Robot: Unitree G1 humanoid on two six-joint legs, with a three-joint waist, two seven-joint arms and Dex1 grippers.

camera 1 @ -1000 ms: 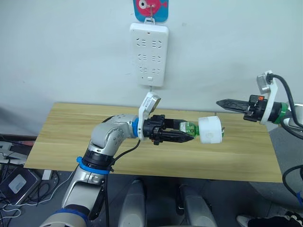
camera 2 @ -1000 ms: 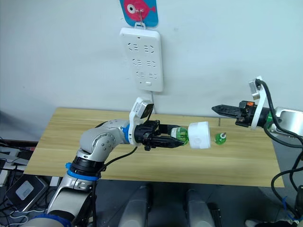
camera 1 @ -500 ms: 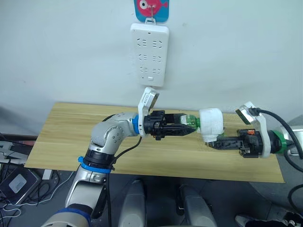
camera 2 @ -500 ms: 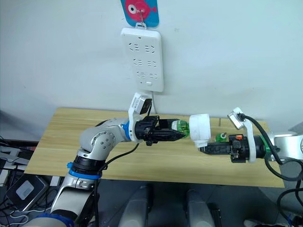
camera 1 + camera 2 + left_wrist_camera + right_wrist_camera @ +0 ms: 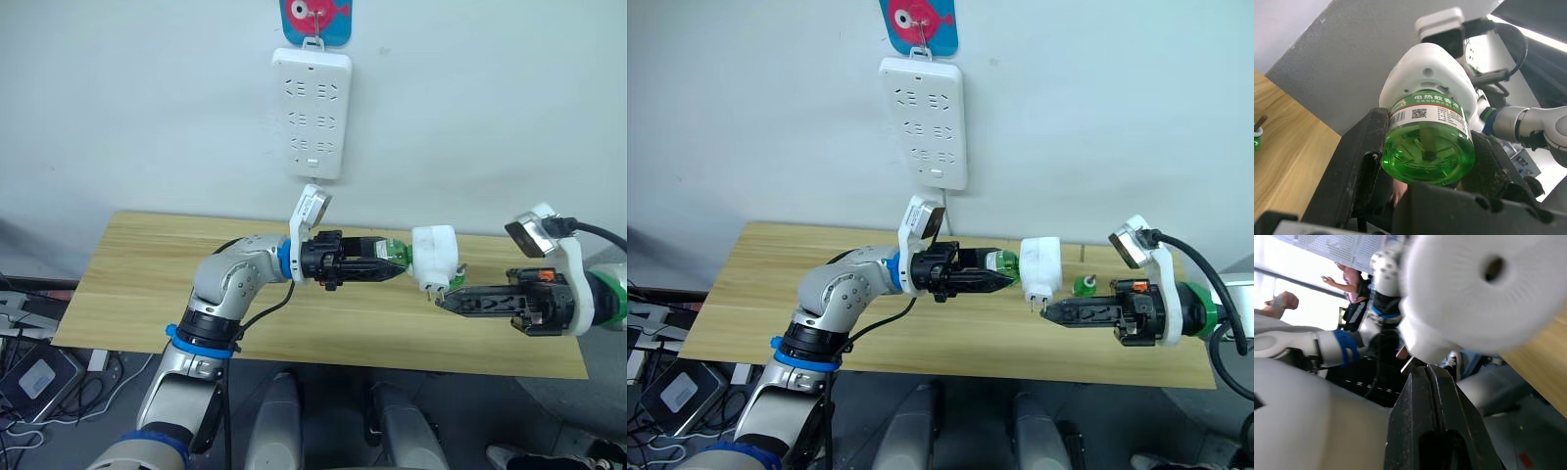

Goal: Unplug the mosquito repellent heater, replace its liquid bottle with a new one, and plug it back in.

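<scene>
Green bottle (image 5: 1426, 147) pinched in left gripper (image 5: 377, 271), heater (image 5: 434, 257) on it; we judge the pressed-together right gripper (image 5: 446, 300) could knock the heater loose.

The right gripper (image 5: 443, 300), a little farther back a second ago, now sits closed just under the mosquito repellent heater (image 5: 434, 257), fingertips at its plug prongs.

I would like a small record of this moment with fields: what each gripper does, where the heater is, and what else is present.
left gripper: shut on the green liquid bottle, held above the table
heater: on the bottle's far end, unplugged
right gripper: shut, tips just under the heater, at its prongs
power strip: on the wall, sockets free
second green bottle: on the table behind
</scene>
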